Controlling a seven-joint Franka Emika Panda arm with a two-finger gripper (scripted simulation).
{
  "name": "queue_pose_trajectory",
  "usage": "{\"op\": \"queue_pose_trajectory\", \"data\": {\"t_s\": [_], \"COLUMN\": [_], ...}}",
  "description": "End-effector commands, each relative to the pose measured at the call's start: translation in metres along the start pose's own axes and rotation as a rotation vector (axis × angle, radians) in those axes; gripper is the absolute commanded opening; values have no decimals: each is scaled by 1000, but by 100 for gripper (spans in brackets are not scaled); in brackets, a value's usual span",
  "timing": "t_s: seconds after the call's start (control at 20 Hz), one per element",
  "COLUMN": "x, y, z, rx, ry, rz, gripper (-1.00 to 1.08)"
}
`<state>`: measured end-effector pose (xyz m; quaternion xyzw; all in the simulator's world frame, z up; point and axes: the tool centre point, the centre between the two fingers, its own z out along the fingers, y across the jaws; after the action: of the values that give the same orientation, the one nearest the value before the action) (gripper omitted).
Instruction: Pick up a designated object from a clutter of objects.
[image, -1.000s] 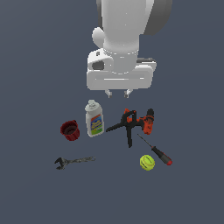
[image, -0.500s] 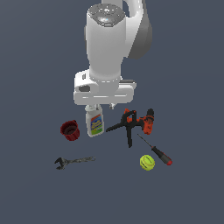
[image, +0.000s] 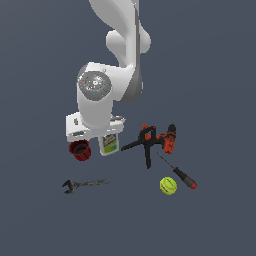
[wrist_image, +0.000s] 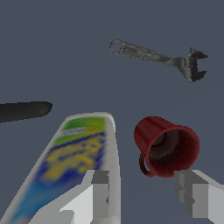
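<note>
A simulated test scene, not a real room: a flat, featureless dark grey-blue floor runs to every edge with no walls or furniture. A smooth white arm hangs over a few scattered rendered props: a wrench at 7 o'clock, a drill and ball toward 4 o'clock.

Carrying no readable text anywhere. Showing only a printed label on the white bottle, blurring into green, blue and yellow bands with smeared yellow shapes that cannot be made out as letters. Appearing in the exterior view as a small blue-and-yellow patch on the same bottle, at 3 o'clock from the red cup, too small to read.
</note>
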<state>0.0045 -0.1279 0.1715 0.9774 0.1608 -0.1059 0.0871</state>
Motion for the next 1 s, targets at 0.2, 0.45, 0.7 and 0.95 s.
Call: {"op": "queue_pose_trajectory", "data": {"t_s": [0.2, 0.45, 0.7, 0.95], "x": [-19, -26, -27, -29], "y": [27, 37, 37, 38], "z": [63, 83, 85, 98], "rx": [-20, -25, -25, -25], "ry": [-97, -130, -133, -134], "rz": [-105, -146, -147, -150], "gripper": [28, 28, 28, 28]}}
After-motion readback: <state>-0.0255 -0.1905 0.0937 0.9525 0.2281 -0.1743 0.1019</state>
